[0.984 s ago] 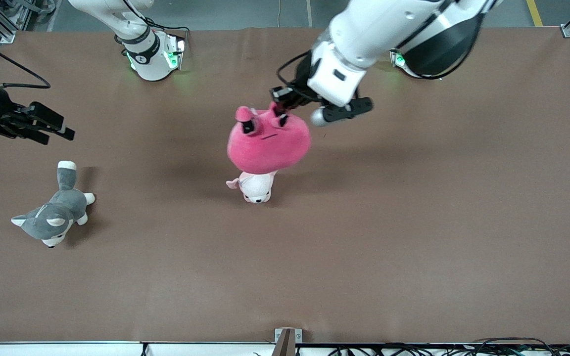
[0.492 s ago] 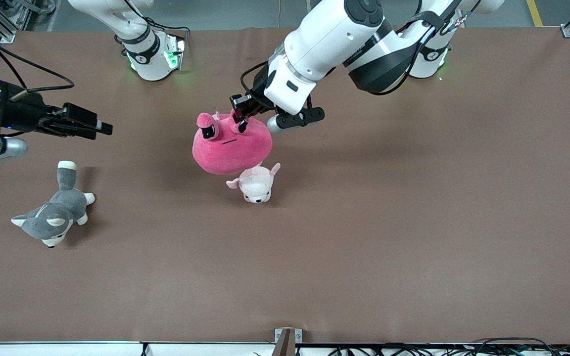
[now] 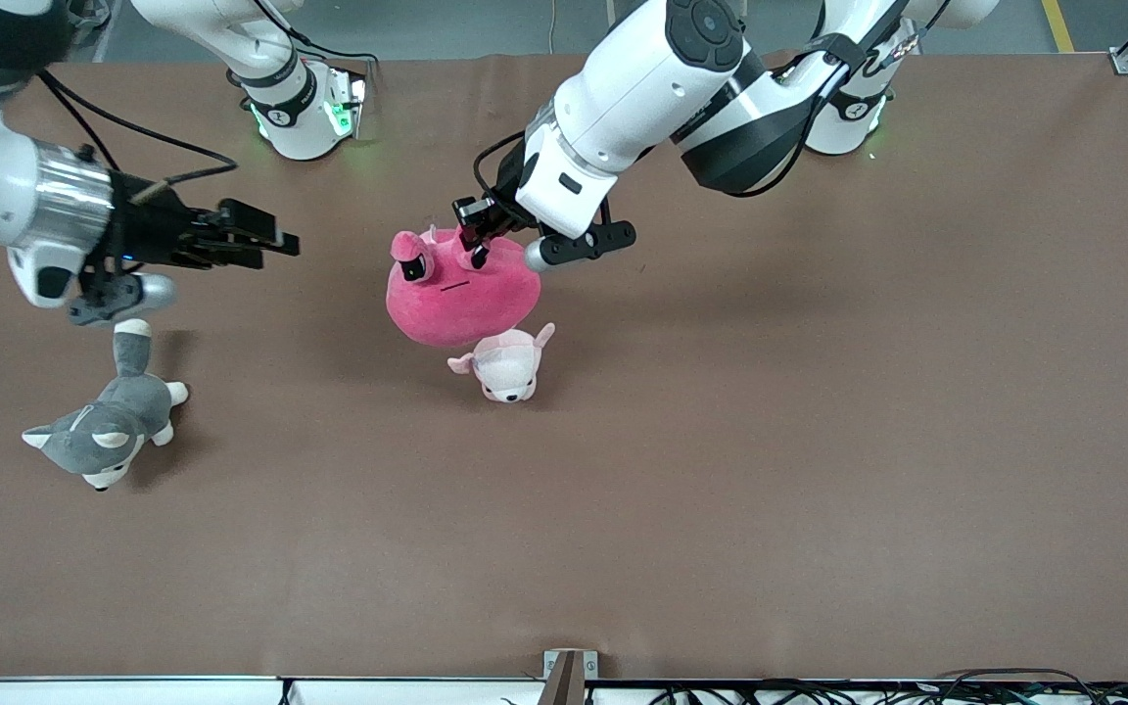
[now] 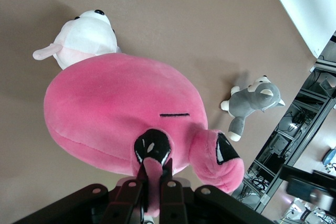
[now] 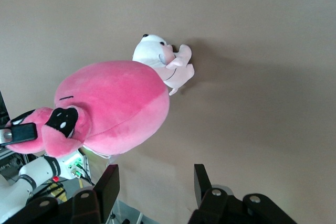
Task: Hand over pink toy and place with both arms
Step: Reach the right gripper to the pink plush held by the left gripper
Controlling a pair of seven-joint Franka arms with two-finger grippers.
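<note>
My left jaws (image 3: 475,239) are clamped on an eye nub of the pink toy (image 3: 461,294), which hangs above the worktop (image 3: 819,411), over the small pale pink plush animal (image 3: 507,364). My right jaws (image 3: 265,238) stand apart, empty, facing the toy, above the grey husky plush (image 3: 104,421).

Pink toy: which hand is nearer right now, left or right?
Left. The left hand is shut on a nub at the top of the pink toy, holding it up above the table. The right hand is open, apart from it toward the right arm's end.
</note>
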